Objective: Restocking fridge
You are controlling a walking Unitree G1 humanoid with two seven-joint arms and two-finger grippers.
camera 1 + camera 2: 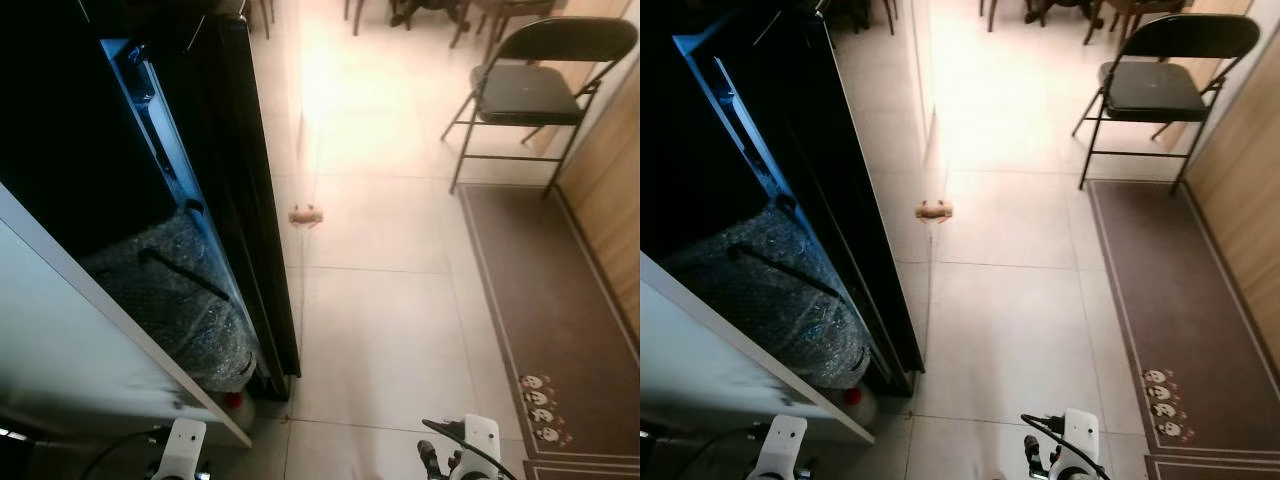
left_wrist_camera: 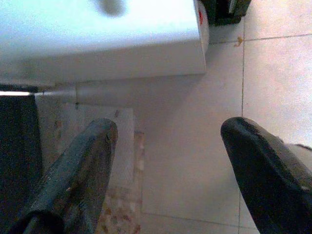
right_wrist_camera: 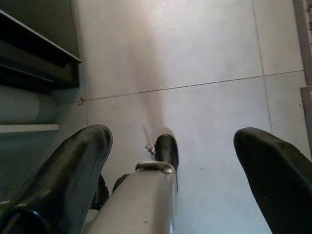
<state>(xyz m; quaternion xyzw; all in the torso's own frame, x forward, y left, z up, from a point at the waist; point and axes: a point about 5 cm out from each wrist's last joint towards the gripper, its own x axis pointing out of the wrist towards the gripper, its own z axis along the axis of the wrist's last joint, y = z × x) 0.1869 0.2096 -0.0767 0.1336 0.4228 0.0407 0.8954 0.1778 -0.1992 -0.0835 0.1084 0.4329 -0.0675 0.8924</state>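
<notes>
At the robot's left stands the fridge (image 1: 240, 200), a tall black cabinet with its door (image 1: 90, 350) shut, a separate pale panel crossing the lower left of the head views. Its near side is dark except for a blue-lit strip along one edge, and a bulky mass wrapped in bubble wrap (image 1: 170, 300), crossed by a dark cord, fills the gap between the fridge and the pale panel. Just below the wrap, near the floor at the fridge's base, a small white cylinder with a red mark (image 1: 853, 397) shows. Both arms hang low at the bottom of the head views. The left gripper (image 2: 168, 161) points down at the pale tiled floor (image 1: 390, 300) beside the panel's lower edge, its two black fingers (image 2: 78, 180) spread wide apart with nothing between them. The right gripper (image 3: 175, 165) likewise hangs over the tiles with its fingers (image 3: 68, 170) parted and empty; between them a silver limb ending in a dark foot (image 3: 165, 148) is seen below. Farther out on the floor, near the fridge's far corner, lies a small tan object (image 1: 306, 214), too small to identify. Along the robot's right runs a brown mat (image 1: 550, 300) with a pale border and a row of small panda figures (image 1: 540, 405) at its near end, beside a wooden wall panel (image 1: 610, 180). A black folding chair (image 1: 530, 90) stands at the mat's far end.
</notes>
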